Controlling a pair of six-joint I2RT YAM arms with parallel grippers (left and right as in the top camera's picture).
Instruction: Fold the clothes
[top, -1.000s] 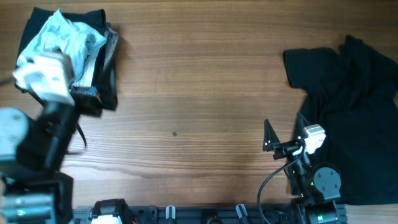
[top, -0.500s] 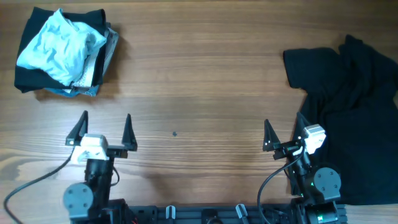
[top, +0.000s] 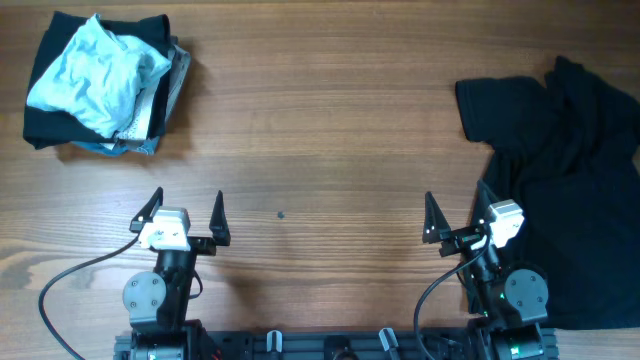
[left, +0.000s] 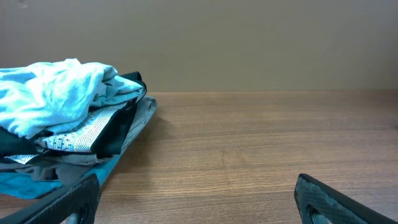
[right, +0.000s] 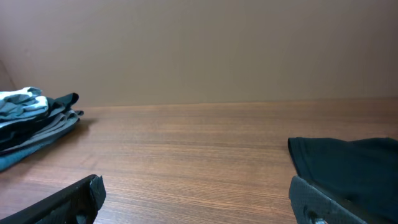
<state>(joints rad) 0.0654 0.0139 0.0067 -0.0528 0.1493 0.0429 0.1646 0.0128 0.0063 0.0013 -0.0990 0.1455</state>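
- Seemingly sitting between garments rather than mid-fold, with both arms parked well above the near edge of the wooden table (top: 320, 120).
- Holding the left gripper (top: 188, 197) spread wide over bare wood and clasping nothing. Showing the same in the left wrist view, with both fingers (left: 68, 202) standing far apart at the bottom corners.
- Holding the right gripper (top: 457, 205) just as wide and just as empty, right beside the near-left edge of the black T-shirt (top: 560, 130). Not possible to tell from overhead whether a finger is touching the cloth.
- Leaving the sky-blue T-shirt (top: 95, 65) crumpled on top of a pile (top: 40, 125) of darker and patterned garments at the far left corner, well apart from the left gripper.
- Leaving the black T-shirt rumpled and loosely spread at the right side of the table, running out of the overhead view and not yet folded.
- Judging the step in hand as choosing the next garment — most likely the black T-shirt, being nearest.
- Calling next for a reach by the right gripper onto the shirt's near edge or sleeve, pinching one layer and dragging it toward the open centre. Probably also needing the left gripper for flattening before any fold.
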